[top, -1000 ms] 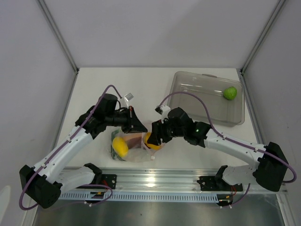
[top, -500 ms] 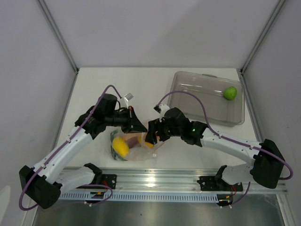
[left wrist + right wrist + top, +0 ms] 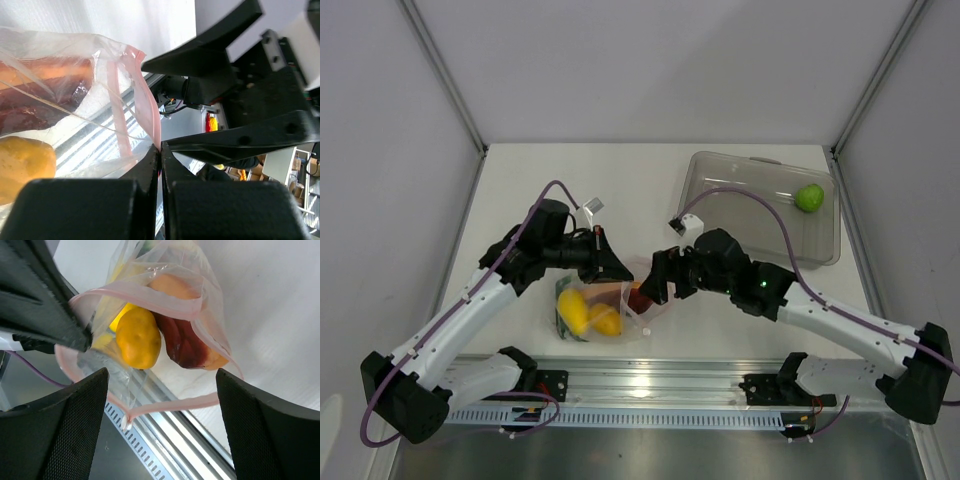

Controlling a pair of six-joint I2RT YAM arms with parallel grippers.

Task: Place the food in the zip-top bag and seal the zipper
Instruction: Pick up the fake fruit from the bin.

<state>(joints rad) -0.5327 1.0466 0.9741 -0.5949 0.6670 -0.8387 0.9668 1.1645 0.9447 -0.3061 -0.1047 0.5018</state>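
Note:
The clear zip-top bag (image 3: 605, 312) lies near the table's front edge with its mouth held open. Inside are two yellow lemons (image 3: 588, 312) and the reddish-brown meat slice (image 3: 186, 344); one lemon (image 3: 138, 337) shows in the right wrist view. My left gripper (image 3: 620, 270) is shut on the pink zipper strip (image 3: 150, 112) at the bag's upper lip. My right gripper (image 3: 655, 290) is open and empty just right of the bag's mouth; the zipper (image 3: 165, 407) loops between its fingers. The green lime (image 3: 809, 197) sits in the tray.
A rigid grey tray (image 3: 720, 190) stands at the back right. A metal rail (image 3: 650, 380) runs along the table's front edge just below the bag. Grey walls close in left, right and back.
The second lemon has left my right gripper and now lies inside the bag beside the first. My right gripper has opened and lifted a little. The left gripper has held still.

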